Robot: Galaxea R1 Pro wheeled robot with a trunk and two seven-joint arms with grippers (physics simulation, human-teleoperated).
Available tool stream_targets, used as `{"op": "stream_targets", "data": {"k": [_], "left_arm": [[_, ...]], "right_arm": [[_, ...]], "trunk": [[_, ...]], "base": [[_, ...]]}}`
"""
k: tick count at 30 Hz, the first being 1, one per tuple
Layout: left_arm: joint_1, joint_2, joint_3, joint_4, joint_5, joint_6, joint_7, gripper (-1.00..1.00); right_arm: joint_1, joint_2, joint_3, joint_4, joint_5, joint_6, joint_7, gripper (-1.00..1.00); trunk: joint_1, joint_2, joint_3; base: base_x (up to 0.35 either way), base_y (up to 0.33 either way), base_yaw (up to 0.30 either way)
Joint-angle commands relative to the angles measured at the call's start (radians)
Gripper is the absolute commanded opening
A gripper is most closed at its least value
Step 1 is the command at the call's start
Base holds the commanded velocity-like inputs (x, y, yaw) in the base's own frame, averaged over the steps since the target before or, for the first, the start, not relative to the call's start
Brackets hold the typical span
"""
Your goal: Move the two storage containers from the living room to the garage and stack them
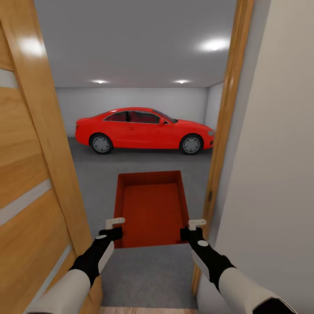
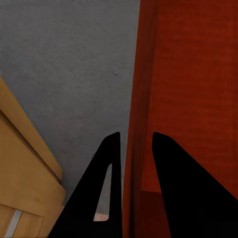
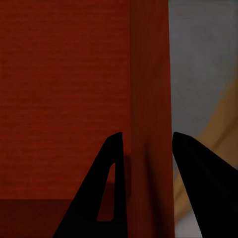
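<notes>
Robot stands in a doorway facing the garage. Wooden door point(image 1: 30, 174) open at left of the doorway, wooden door frame point(image 1: 226, 122) and white wall point(image 1: 279, 152) at right.

One orange-red bin point(image 1: 150, 209) held out in front of the robot, level, open side up, inside empty. It sits above the grey concrete floor point(image 1: 96, 174), between the door and the frame. Its far end points toward the red car point(image 1: 144, 130), which is parked side-on well beyond the bin, in front of the garage's white back wall.

Left gripper point(image 1: 114, 227): at the bin's left wall near the near corner. Left wrist view shows the wall standing between the two black fingers point(image 2: 183, 188), one inside the bin, one outside; closed on the wall.

Right gripper point(image 1: 192, 229): at the bin's right wall near the near corner. Right wrist view: the wall between the fingers point(image 3: 111, 188), clamped the same way
</notes>
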Motion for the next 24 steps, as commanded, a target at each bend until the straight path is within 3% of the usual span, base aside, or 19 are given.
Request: {"op": "stream_targets", "data": {"k": [1, 24], "left_arm": [[0.0, 0.001, 0.007, -0.005, -0.003, 0.005, 0.008, -1.0], [0.0, 0.001, 0.007, -0.006, -0.003, 0.005, 0.008, -1.0]], "right_arm": [[-0.001, -0.052, -0.009, 0.05, -0.016, -0.006, -0.03, -1.0], [-0.001, -0.052, -0.009, 0.05, -0.016, -0.005, -0.03, -1.0]], "trunk": [[0.001, -0.001, 0.0], [0.001, -0.001, 0.0]], "base": [[0.079, 0.159, 0.0], [0.007, 0.016, 0.0]]}}
